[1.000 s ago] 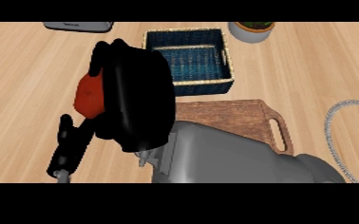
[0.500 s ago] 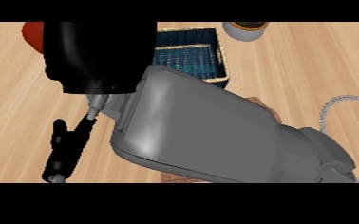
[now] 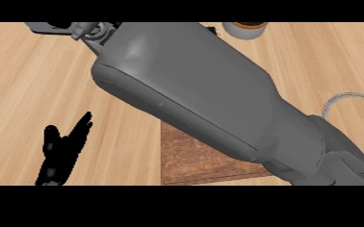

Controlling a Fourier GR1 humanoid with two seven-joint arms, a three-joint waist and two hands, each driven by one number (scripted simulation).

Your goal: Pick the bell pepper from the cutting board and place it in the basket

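The right forearm [image 3: 199, 91] hides the basket and the right hand lies beyond the top edge, so neither grip nor bell pepper shows; best lower squarely over the basket before letting go, left hand [image 3: 60, 149] resting open near the cutting board [image 3: 192, 158].

Counter [image 3: 43, 86] showed pale wood grain. Cutting board [image 3: 193, 164] was darker brown, grained. Right forearm [image 3: 192, 86] was plain grey, left hand [image 3: 62, 150] black. Plant pot [image 3: 245, 31] was off-white with a brown rim.
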